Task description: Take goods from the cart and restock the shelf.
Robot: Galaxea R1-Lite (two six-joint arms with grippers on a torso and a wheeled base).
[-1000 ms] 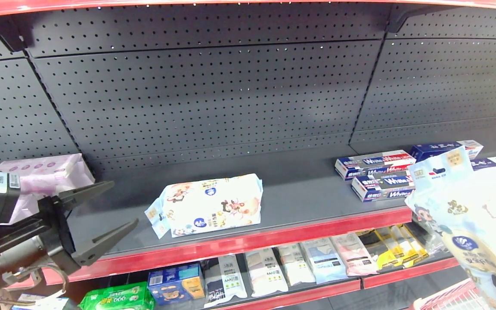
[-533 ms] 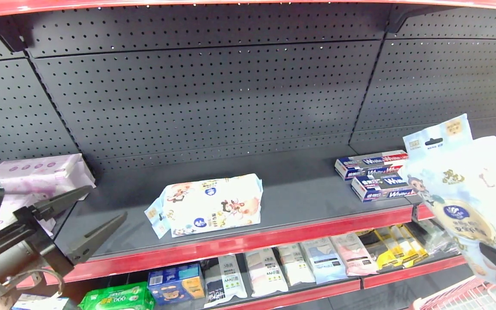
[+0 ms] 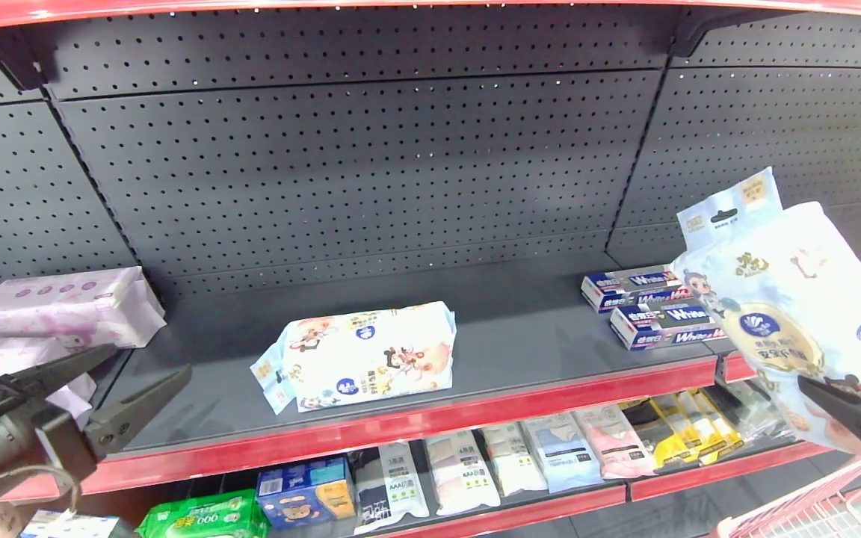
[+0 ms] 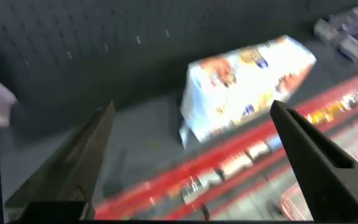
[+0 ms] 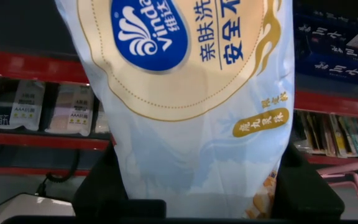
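Grasping a blue-white tissue pack (image 3: 789, 314) by its lower end with the right pincer (image 3: 838, 418), clenched on both sides. Sticking up tilted above that pincer, in the air before the shelf (image 3: 528, 336). Just beyond the pincer's load, toothpaste boxes (image 3: 655, 314) on the shelf board. Farther off, between both pincers, a cartoon-printed pack (image 3: 363, 357) lying flat. Left pincer (image 3: 151, 358) released, spread wide, gripping nothing. Just behind it, pink packs (image 3: 64, 306). Below the right pincer, cart (image 3: 812, 512) rim.
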